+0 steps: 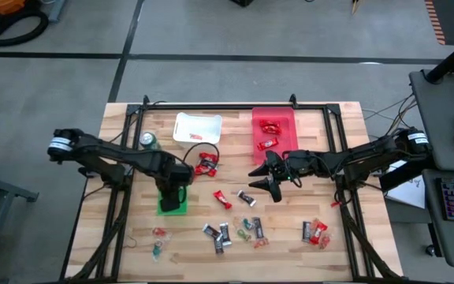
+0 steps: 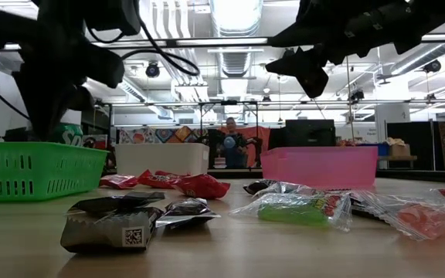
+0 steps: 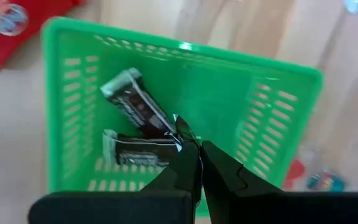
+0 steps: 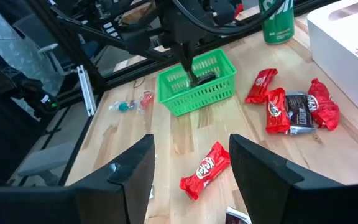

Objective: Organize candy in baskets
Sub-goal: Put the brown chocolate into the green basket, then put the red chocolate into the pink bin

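Candy bar [image 4: 205, 170] below open right pincer [image 4: 191, 165]

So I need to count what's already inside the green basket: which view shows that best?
The left wrist view: it looks straight into the green basket, showing two dark-wrapped bars. The high view's arm covers most of it; low and right wrist views show mainly its walls.

The white basket [image 4: 353, 37] is cut off at the picture's edge; its contents stay unreadable.

My overhead view straight down on the whole table [image 1: 235, 237], my low view level across it, both wrist views close, all sharing the green basket [image 3: 185, 87].
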